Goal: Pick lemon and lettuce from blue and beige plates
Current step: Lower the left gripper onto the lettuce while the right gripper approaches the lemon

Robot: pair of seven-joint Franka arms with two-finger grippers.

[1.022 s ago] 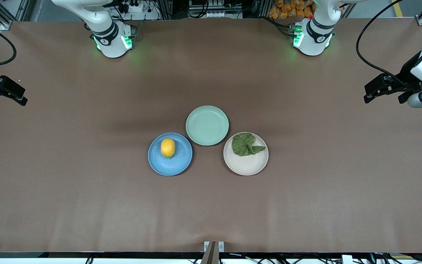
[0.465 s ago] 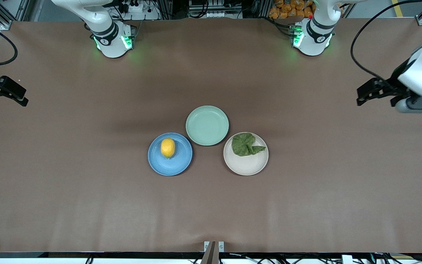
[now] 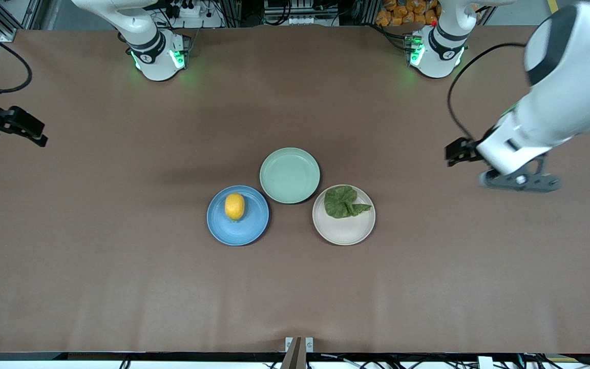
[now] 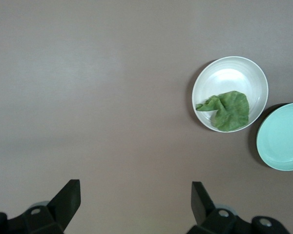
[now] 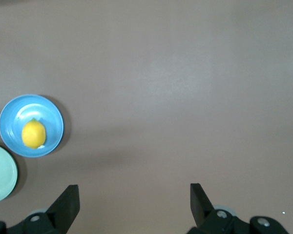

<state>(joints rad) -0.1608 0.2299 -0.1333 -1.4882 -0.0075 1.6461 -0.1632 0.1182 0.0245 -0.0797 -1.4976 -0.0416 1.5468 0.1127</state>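
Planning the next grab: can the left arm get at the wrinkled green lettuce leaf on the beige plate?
Probably yes. The left gripper is open over bare table; the lettuce leaf lies uncovered on the beige plate, nothing between.

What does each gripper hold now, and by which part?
Nothing. The left gripper and the right gripper are both open and empty over bare table.

A robotics lab. Two white robot arm bases (image 3: 157,54), each lit with green status lights, are bolted along one edge of a wide worktop (image 3: 121,266) covered in plain brown matting. Past that edge stand aluminium frame rails (image 3: 8,20), a power strip (image 3: 187,9) and bundles of black cables (image 3: 479,61). Three plain plates (image 3: 290,175) sit grouped at the worktop's centre like test props, on otherwise bare matting.
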